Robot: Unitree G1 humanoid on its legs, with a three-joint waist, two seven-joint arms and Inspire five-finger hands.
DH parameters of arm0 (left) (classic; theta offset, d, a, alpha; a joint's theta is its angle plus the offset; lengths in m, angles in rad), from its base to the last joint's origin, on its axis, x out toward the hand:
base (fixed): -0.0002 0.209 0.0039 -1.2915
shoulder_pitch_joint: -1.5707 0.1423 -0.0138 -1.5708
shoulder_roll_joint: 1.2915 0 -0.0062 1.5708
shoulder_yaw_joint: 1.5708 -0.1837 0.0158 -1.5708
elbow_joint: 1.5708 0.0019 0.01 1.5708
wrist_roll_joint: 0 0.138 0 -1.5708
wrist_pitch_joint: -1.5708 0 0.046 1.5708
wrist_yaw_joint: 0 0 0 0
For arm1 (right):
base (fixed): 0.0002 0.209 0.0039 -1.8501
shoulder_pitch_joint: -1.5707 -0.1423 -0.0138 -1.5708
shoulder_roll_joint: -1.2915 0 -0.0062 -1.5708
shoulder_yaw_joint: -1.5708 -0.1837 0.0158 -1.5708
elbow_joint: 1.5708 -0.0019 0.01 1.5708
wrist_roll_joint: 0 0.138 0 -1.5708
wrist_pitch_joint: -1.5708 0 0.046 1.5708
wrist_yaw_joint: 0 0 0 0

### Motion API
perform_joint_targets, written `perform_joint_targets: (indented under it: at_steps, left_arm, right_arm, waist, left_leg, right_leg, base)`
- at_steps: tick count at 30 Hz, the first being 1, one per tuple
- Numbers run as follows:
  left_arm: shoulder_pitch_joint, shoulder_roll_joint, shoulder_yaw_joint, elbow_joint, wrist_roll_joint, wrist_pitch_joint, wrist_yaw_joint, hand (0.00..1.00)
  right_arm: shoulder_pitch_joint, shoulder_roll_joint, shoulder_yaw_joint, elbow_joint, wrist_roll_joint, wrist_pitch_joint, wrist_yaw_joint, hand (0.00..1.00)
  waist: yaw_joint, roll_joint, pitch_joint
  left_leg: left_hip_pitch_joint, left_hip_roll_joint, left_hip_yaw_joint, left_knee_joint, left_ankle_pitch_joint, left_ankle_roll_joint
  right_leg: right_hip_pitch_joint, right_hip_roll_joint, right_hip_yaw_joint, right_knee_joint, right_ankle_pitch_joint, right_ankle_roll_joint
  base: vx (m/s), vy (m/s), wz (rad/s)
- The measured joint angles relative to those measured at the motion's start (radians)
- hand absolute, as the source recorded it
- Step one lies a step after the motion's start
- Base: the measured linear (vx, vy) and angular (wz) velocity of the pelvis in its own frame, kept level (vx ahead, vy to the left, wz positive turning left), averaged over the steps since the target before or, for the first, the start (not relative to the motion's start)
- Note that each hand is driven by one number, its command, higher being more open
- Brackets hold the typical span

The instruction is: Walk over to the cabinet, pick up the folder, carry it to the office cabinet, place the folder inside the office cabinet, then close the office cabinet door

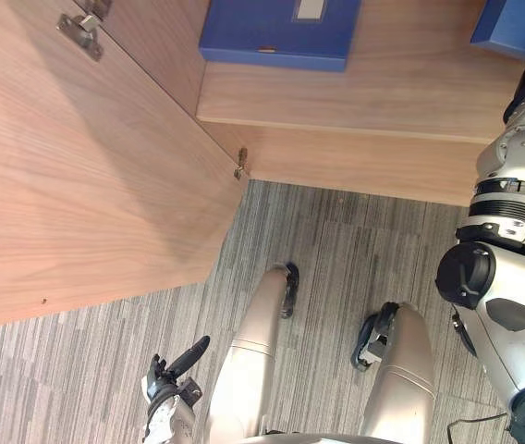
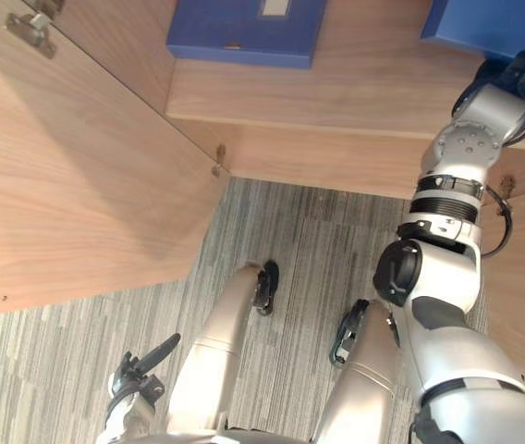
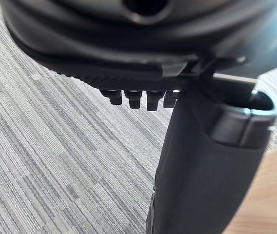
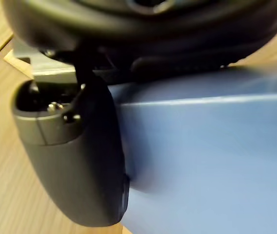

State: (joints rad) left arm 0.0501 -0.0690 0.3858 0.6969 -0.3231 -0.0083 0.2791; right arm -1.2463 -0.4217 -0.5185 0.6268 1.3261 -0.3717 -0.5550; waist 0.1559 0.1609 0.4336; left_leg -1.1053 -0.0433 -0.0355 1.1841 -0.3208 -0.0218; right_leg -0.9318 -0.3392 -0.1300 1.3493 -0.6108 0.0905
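Thumb of the right hand point(image 4: 75, 161) is clamping the blue folder point(image 4: 207, 161), which I am holding at the office cabinet's wooden shelf point(image 1: 401, 83), near a second blue folder point(image 1: 276, 32) lying there. Left hand point(image 1: 172, 375) is hanging relaxed, holding nothing. Carrying looks done; I judge that releasing the folder and shutting the open door point(image 1: 78, 176) are remaining. Grey striped carpet point(image 1: 336, 240) is running below.
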Motion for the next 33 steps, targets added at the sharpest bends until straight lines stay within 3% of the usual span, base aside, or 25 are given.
perform_joint_targets:
  at_steps: [6, 7, 19, 21, 27, 33]
  left_arm:
    - [0.005, 0.003, -0.051, -0.087, -0.001, 0.0, 0.0, 1.0]
    - [0.008, 0.003, -0.065, -0.101, -0.001, 0.0, 0.0, 1.0]
    - [0.034, 0.007, -0.175, -0.275, -0.05, 0.0, 0.001, 1.0]
    - [0.046, 0.008, -0.177, -0.291, -0.062, -0.001, 0.0, 1.0]
    - [0.072, 0.01, -0.186, -0.328, -0.091, -0.001, -0.001, 1.0]
    - [0.101, 0.012, -0.213, -0.377, -0.108, 0.001, -0.014, 1.0]
  right_arm:
    - [-0.056, -0.089, 0.089, 0.05, -0.056, 0.075, -0.001, 0.0]
    - [-0.062, -0.097, 0.106, 0.058, -0.07, 0.08, -0.001, 1.0]
    - [-0.11, -0.11, 0.274, 0.066, -0.084, 0.09, 0.002, 1.0]
    - [-0.112, -0.109, 0.32, 0.066, -0.153, 0.124, 0.013, 1.0]
    - [-0.117, -0.092, 0.415, 0.066, -0.154, 0.155, 0.072, 1.0]
    - [-0.136, -0.091, 0.521, 0.168, -0.197, 0.254, 0.136, 1.0]
  waist:
    - [-0.003, 0.002, 0.029]
    - [-0.003, 0.001, 0.031]
    - [-0.012, 0.001, 0.061]
    - [-0.02, 0.001, 0.061]
    - [-0.027, 0.001, 0.061]
    - [-0.051, -0.001, 0.063]
  left_leg:
    - [-0.034, 0.009, 0.004, -0.016, 0.013, -0.005]
    - [-0.037, 0.01, 0.006, -0.018, 0.014, -0.005]
    - [-0.067, 0.073, 0.023, -0.006, 0.013, -0.005]
    - [-0.065, 0.083, 0.023, -0.004, 0.013, -0.005]
    - [-0.05, 0.111, 0.027, -0.009, 0.011, -0.008]
    - [-0.034, 0.132, 0.029, -0.047, 0.024, -0.018]
  right_leg:
    - [-0.053, 0.003, 0.005, 0.009, 0.001, -0.001]
    - [-0.06, 0.003, 0.006, 0.009, 0.001, -0.002]
    - [-0.104, 0.053, 0.012, 0.008, 0.009, -0.013]
    - [-0.104, 0.063, 0.012, 0.009, 0.011, -0.017]
    - [-0.104, 0.088, 0.017, 0.003, 0.023, -0.025]
    - [-0.097, 0.108, 0.009, -0.043, 0.055, -0.028]
  base:
    - [0.01, -0.082, -0.01]
    - [0.01, -0.066, -0.05]
    - [0.0, -0.053, -0.11]
    - [-0.04, -0.049, -0.11]
    - [-0.05, -0.038, -0.15]
    - [-0.03, -0.018, -0.1]
